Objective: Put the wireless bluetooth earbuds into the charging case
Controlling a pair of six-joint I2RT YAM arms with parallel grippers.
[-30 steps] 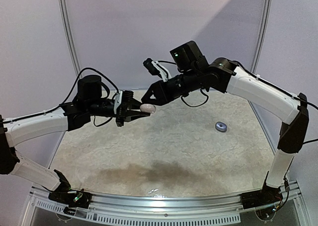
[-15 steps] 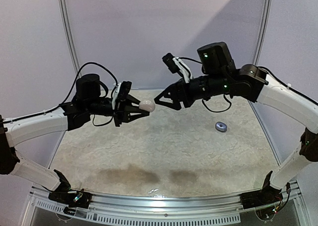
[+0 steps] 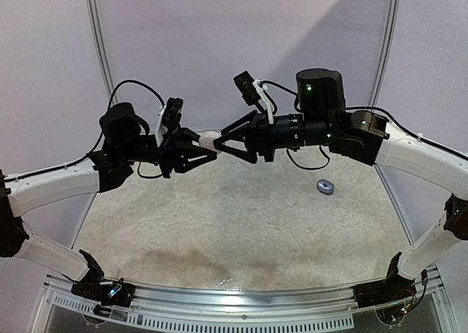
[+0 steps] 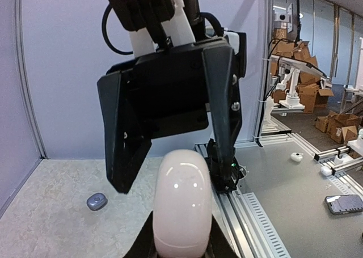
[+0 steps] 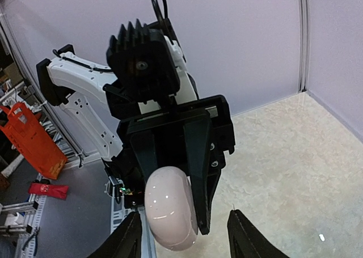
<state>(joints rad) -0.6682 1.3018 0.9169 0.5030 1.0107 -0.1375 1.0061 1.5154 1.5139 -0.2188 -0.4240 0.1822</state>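
Seemingly the opening step: left jaws clamp the white case in mid-air over the bench's near half; right jaws, open, straddle its tip. Next, probably pinch the lid squarely. A grey earbud lies near the right edge.

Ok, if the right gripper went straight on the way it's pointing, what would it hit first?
The pale oval case, held in the air by the shut left gripper. The right gripper is open and aimed at its free end, so the case would probably pass between the jaws; exact depth is unclear.
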